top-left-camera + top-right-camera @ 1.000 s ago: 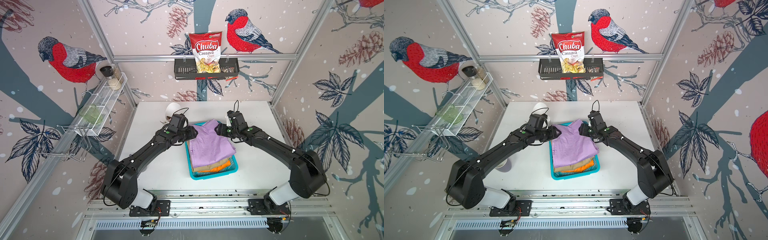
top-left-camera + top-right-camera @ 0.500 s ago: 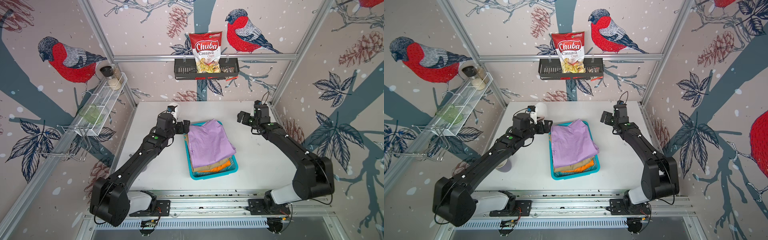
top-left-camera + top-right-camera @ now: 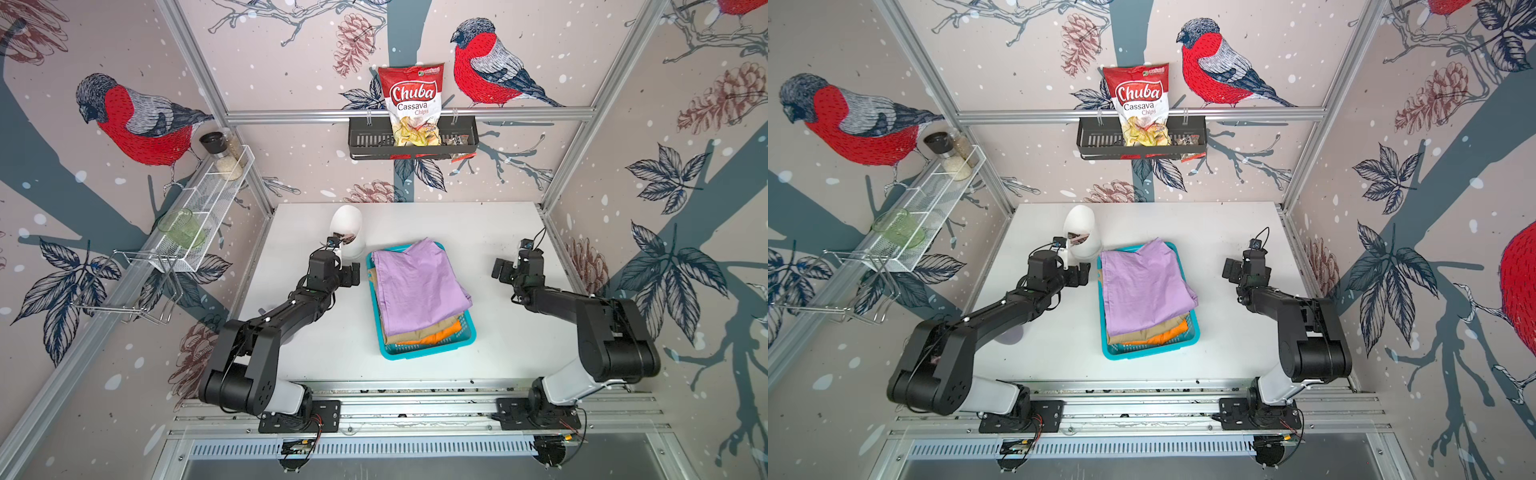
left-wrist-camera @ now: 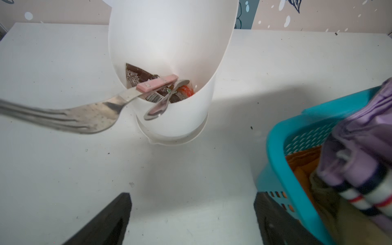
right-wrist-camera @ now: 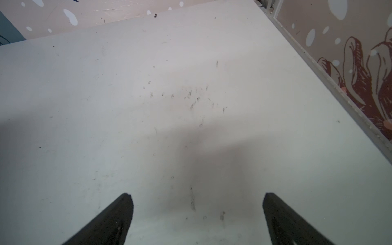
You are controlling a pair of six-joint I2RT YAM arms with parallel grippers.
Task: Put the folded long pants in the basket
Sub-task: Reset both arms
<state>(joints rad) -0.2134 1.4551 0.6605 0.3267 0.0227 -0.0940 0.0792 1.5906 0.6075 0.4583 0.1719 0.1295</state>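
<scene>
A white table fills the floor of a cell papered with red-breasted birds, pine cones and leaves. Taking the back wall as twelve o'clock, the turquoise basket sits near the middle of the table, its long side running from twelve to six. All three folded long pants are stacked inside it. The lilac pair lies on top and spills over the rim at twelve and three o'clock. The tan pair is under it, and the orange pair shows at the bottom towards five o'clock. The left gripper hangs just beside the basket's ten o'clock corner, jaws spread wide and holding nothing. The stack lies at about four o'clock from it, outside the gap between the fingers. In the left wrist view one dark finger overlaps the basket wall; whether it touches cannot be told. The right gripper is well apart from the basket, at about two o'clock from the basket's centre. Its jaws are likewise parted over bare table in the right wrist view, with the pants at roughly eight o'clock from it. A white cutlery holder with a fork and a spoon stands at eleven o'clock from the basket.
</scene>
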